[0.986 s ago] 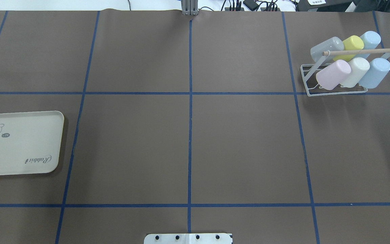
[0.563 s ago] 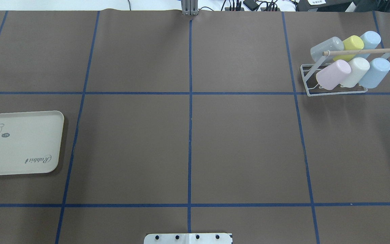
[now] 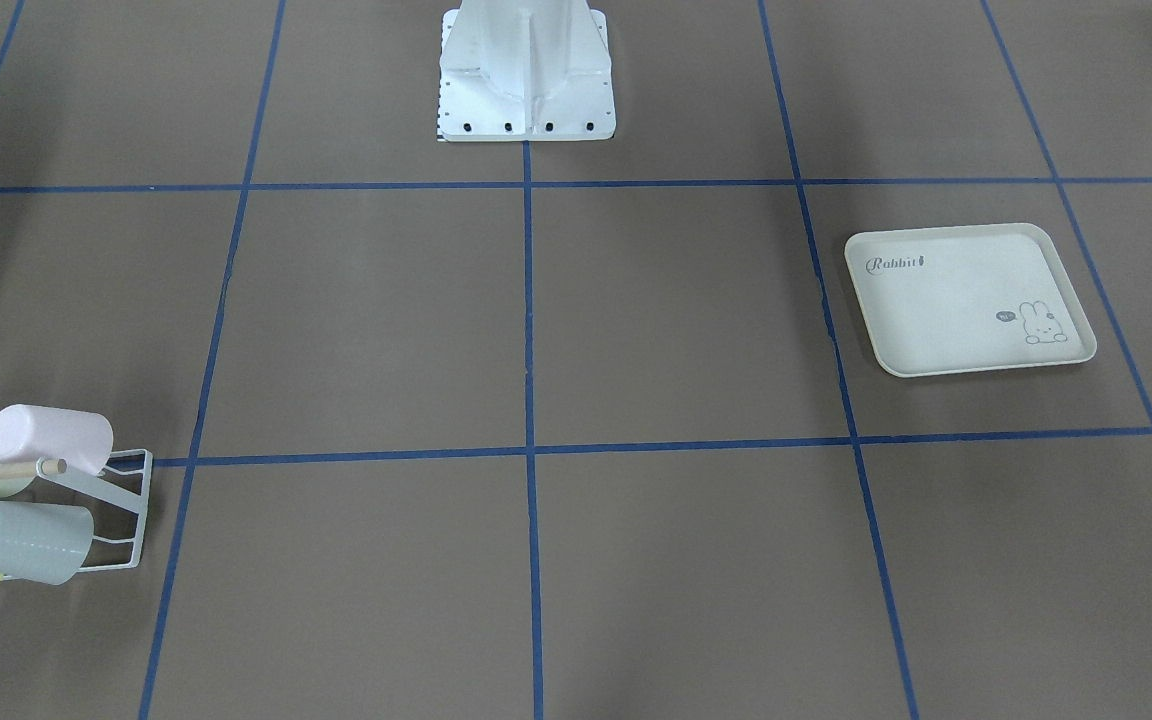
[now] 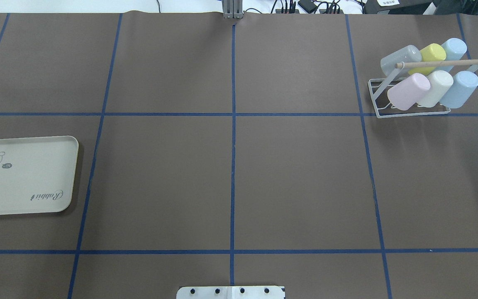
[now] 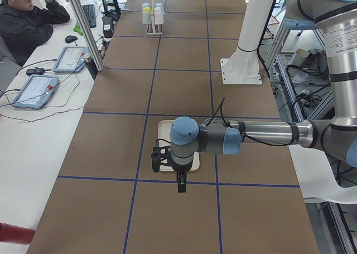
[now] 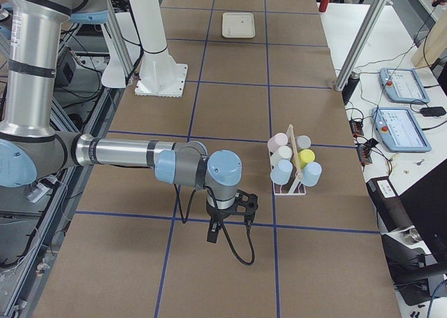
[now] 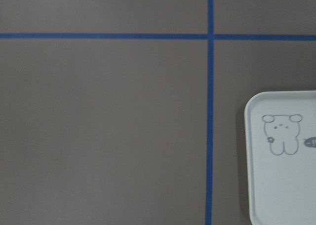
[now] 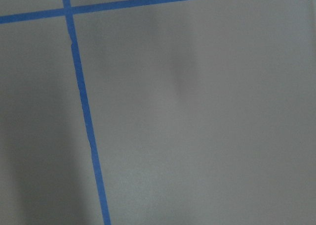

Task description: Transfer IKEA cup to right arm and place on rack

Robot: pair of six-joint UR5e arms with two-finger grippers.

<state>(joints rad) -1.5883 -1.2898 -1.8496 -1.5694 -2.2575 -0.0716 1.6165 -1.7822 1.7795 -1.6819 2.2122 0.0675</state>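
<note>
The white wire rack point(image 4: 413, 113) with its wooden rod point(image 4: 442, 63) stands at the far right of the table. Several pastel IKEA cups lie tilted on its prongs, among them a pink one point(image 4: 408, 91), a grey one point(image 4: 400, 59) and a yellow one point(image 4: 432, 54). The front-facing view shows the rack point(image 3: 144, 510) at its lower left. My left gripper point(image 5: 180, 184) hangs to the left of the cream tray; my right gripper point(image 6: 213, 233) hangs over the table short of the rack point(image 6: 290, 185). Both show only in side views, so I cannot tell whether they are open or shut.
The cream rabbit-print tray point(image 4: 23, 176) lies at the left edge; its corner shows in the left wrist view point(image 7: 281, 156). The robot's white base point(image 3: 526, 70) stands at the near edge. Blue tape lines grid the brown table. A person sits at a side desk point(image 5: 28, 22).
</note>
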